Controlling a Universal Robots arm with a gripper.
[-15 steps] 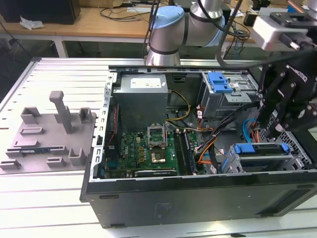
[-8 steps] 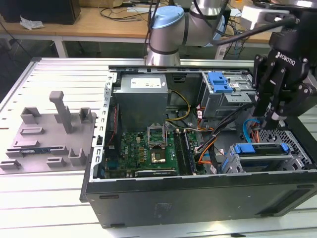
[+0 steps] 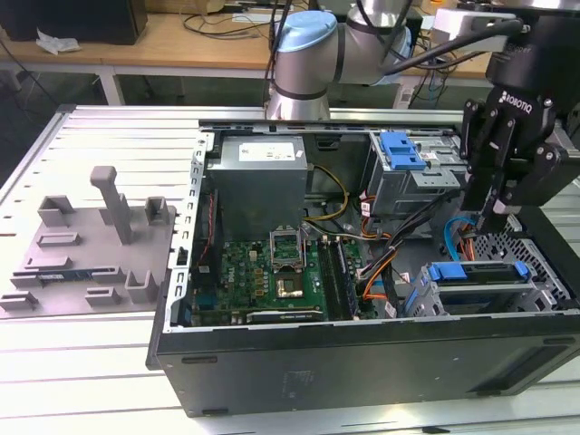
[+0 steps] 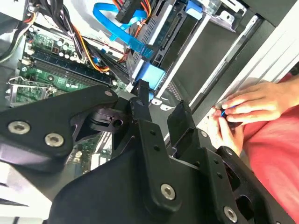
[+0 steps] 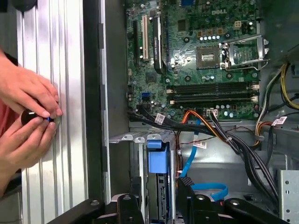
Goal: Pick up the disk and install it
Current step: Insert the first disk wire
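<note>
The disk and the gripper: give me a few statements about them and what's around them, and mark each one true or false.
1. The disk sits in a bay of the computer case. True.
2. The gripper is clamped on the disk. False: its fingers stand apart and hold nothing.
3. A person's hands are at the table beside the case. True.
4. A cooler covers the processor socket. False: the socket is bare.
</note>
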